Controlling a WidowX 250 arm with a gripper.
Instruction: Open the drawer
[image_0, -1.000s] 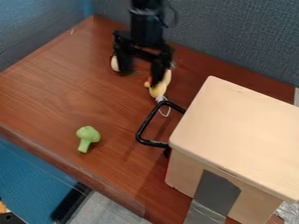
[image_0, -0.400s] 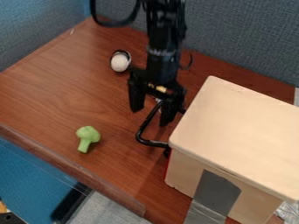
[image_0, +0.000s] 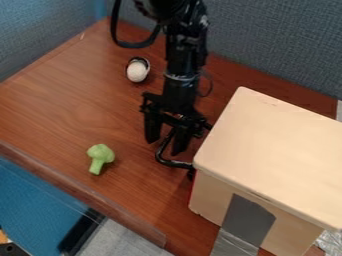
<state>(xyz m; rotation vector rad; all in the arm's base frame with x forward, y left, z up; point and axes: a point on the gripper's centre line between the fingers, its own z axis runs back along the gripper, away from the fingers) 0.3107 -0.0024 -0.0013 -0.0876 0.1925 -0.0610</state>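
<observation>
Camera view: black arm (image_0: 182, 70) comes in from the far edge, left of center, gripper (image_0: 165, 146) pointing down at the handle (image_0: 175, 164), just left of the wooden cabinet (image_0: 274, 145). Fingers are spread, a clear gap between them. Left one is outside the handle loop, right one over the loop. Part of the handle's bar shows in the gap. Can't tell if either finger touches it.

Handle is a black bent bar, sticks out left from the cabinet's left side, near end fixed by the cabinet's near left corner. Drawer front faces left, mostly hidden by the cabinet's top; can't tell if it's out at all. Thin red edge (image_0: 192, 194) shows low at that corner.

Cabinet: pale wood, rounded top corners, right side of the table (image_0: 73, 105). Dark gray patch (image_0: 247, 220) on its near side, silver tape (image_0: 234, 245) running down from the patch. Crumpled foil (image_0: 330, 242) at the near right.

Green toy broccoli (image_0: 99, 158) lies on the table, left of the handle, well apart from it. White oval thing (image_0: 137, 71) with a dark rim sits farther back, left of the arm. Gray fabric partition (image_0: 267, 45) behind the table, blue one (image_0: 43, 32) at far left.
</observation>
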